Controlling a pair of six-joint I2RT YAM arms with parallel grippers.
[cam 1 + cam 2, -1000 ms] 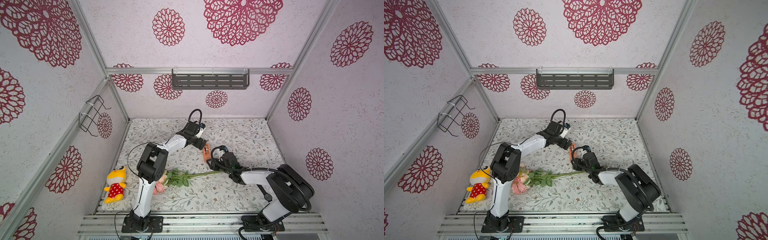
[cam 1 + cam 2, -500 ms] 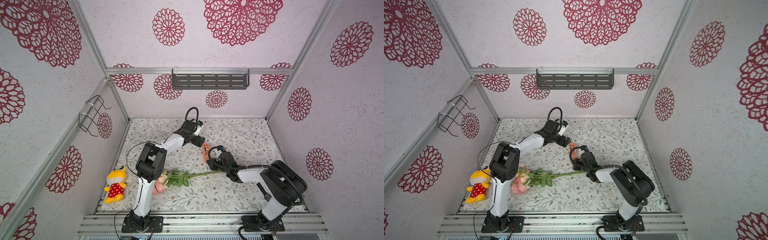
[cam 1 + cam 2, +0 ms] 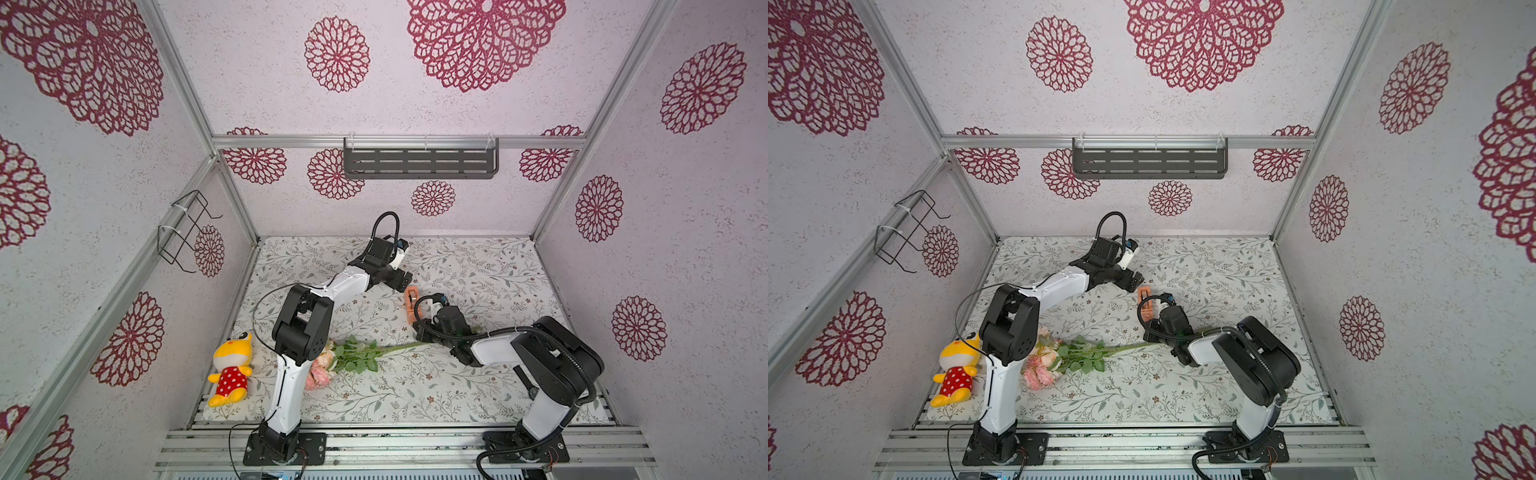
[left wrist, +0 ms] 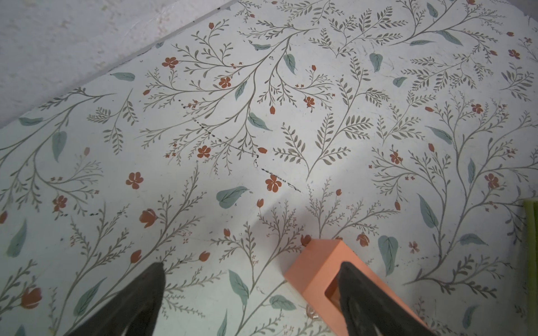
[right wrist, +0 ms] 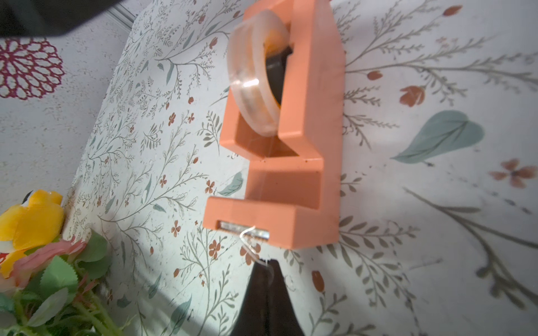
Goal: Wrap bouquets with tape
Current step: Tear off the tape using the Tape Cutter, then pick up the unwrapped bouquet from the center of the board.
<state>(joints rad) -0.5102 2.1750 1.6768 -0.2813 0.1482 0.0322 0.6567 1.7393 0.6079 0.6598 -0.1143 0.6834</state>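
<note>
Right gripper (image 5: 266, 264) pinches the loose end of tape (image 5: 251, 87) at the dispenser (image 5: 308, 145); left gripper (image 4: 252, 266) spread wide just beyond.

Surface: pale floral-printed table surface (image 4: 291, 116), crossed by faint black dashed marks (image 4: 221, 136).
Wall: white textured wall (image 4: 72, 35) along one surface edge.
Dispenser: orange block-shaped tape dispenser (image 4: 317, 270), standing on the surface away from that edge.
Gripper: left gripper (image 4: 252, 264), black fingers (image 4: 145, 291) spread wide; one overlaps the dispenser's recessed side, contact unclear.
Unidentified: green strip (image 4: 531, 232), mostly cut off.

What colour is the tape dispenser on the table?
The tape dispenser is orange; the right wrist view shows it best.
</note>
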